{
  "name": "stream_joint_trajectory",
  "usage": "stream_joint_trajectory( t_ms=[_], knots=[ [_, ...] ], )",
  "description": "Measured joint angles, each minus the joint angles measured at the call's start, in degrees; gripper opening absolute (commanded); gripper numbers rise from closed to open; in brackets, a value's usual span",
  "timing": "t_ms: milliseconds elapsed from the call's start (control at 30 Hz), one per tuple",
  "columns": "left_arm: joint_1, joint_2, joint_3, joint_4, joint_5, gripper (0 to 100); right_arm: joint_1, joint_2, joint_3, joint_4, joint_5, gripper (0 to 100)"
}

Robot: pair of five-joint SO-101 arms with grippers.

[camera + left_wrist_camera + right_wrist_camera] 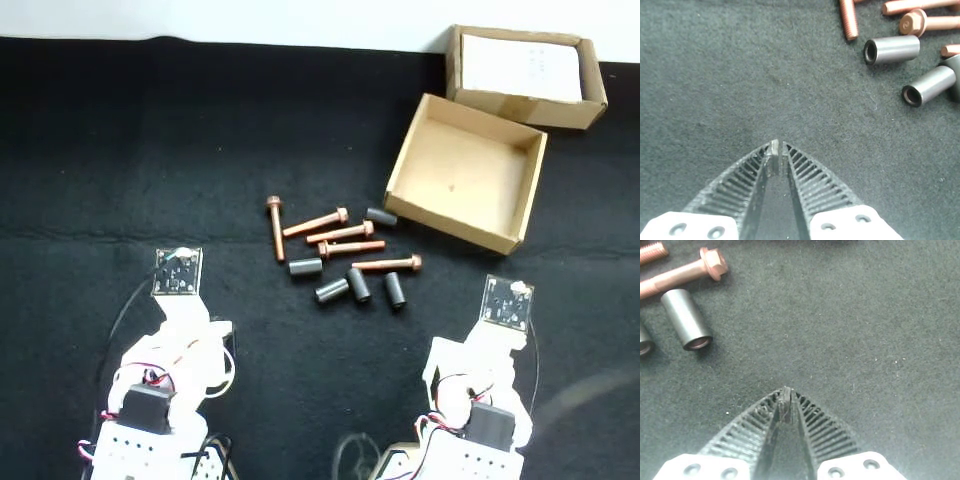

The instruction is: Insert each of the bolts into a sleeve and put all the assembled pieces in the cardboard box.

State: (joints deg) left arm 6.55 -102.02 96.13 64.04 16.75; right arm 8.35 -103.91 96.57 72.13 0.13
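- Progress: we judge the task not yet begun. Five bolts (340,233) lie loose at mid-table and five sleeves (332,291) are scattered among them, with no bolt seated in a sleeve.
- The cardboard box (450,218) sits at 2 o'clock from the pile, open, with nothing in it. All five assemblies and all five drops are left to do.
- Left gripper (776,148): tips together, gripping nothing, over bare mat (150,150) at 7 o'clock from the pile.
- Right gripper (785,392): tips together, gripping nothing, at 5 o'clock from the pile.
- Edges: a stray sleeve (381,216) lies just beside the cardboard box's near wall, and we expect tight access there. Three bolts lie close alongside each other in the middle of the pile.
- A second box (520,107) holding a white sheet stands behind the cardboard box, at 1 o'clock.
- Open room: there is wide bare mat from 9 to 12 o'clock, and a free strip between the two arms at 6 o'clock.
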Motion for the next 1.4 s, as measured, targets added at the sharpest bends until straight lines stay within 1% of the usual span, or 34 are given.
stream_joint_trajectory(
  t_ms=[833,967,1067,1167,1233,1300,1367,1400],
  knots=[
    [0.5,0.0,0.0,0.0,-0.1,4,0.0,0.0,0.0,0.0,0.0,0.6],
    [0.6,0.0,-1.4,0.0,-0.1,4,0.0,0.0,0.0,-3.1,0.0,0.6],
    [0.6,0.0,-4.8,0.0,-0.1,5,0.0,0.0,-0.7,-6.0,0.0,0.6],
    [-1.2,0.0,-8.2,0.0,-0.2,6,0.0,0.0,-3.4,-7.8,0.0,0.6],
    [-3.8,0.0,-10.3,0.0,-2.6,10,-0.4,0.0,-6.1,-7.9,0.0,0.6],
    [-6.9,0.0,-12.2,0.0,-7.6,16,-1.9,0.0,-8.8,-7.9,0.0,0.6],
    [-10.2,0.0,-14.3,0.0,-12.1,19,-3.8,0.0,-11.6,-7.5,0.0,0.6],
    [-11.8,0.0,-15.5,0.0,-13.2,20,-5.2,0.0,-13.0,-7.2,0.0,0.8]
  ],
)
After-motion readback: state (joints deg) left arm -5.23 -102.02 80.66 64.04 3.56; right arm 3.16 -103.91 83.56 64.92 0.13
